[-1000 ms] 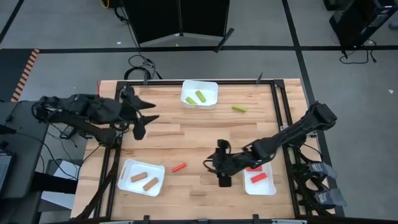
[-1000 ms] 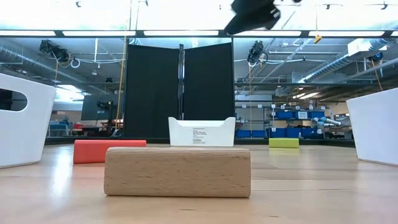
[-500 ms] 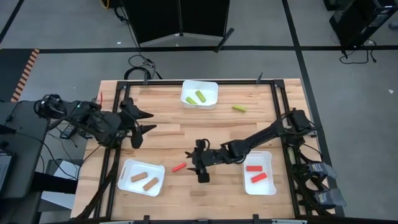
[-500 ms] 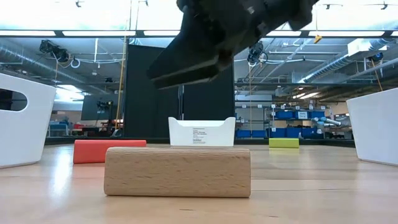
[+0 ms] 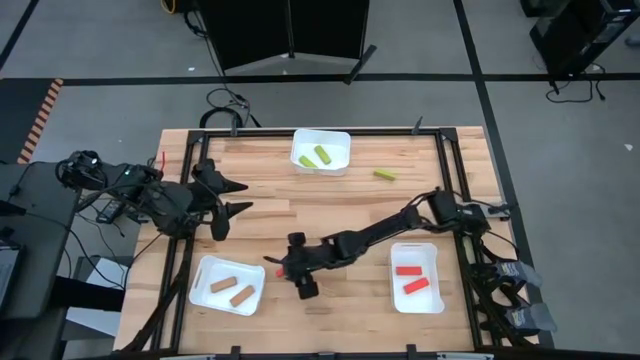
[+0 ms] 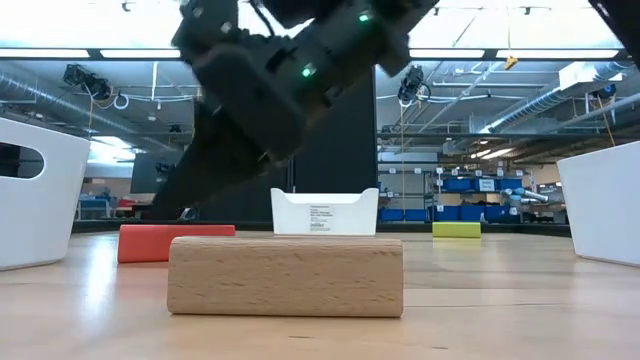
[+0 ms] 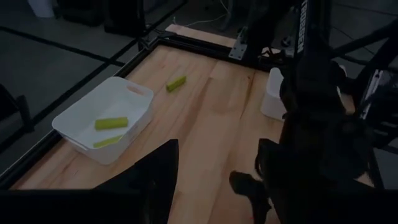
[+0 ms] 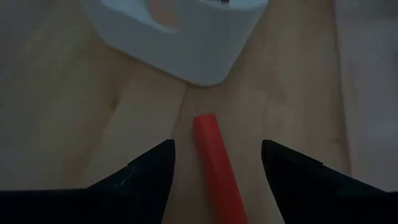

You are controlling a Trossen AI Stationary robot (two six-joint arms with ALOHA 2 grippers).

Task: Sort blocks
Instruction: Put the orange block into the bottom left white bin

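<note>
My right gripper (image 5: 284, 268) is open and low over the table's near middle, with its fingers on either side of a loose red block (image 8: 214, 163) and apart from it. That red block (image 6: 175, 242) lies flat on the wood. A tan block (image 6: 285, 275) lies near the near edge, and a yellow-green block (image 5: 384, 175) lies loose toward the far right. My left gripper (image 5: 243, 197) hangs open over the table's left part and holds nothing.
The far tray (image 5: 335, 137) holds two yellow-green blocks. Two tan blocks lie in the near-left tray (image 5: 205, 272), close to the red block, and two red blocks in the near-right tray (image 5: 432, 268). Bare wood lies between the trays.
My right gripper has swept from beside the near-right tray toward the table's left and come down low over the red block, staying open. My left gripper has barely moved. No block has moved.
</note>
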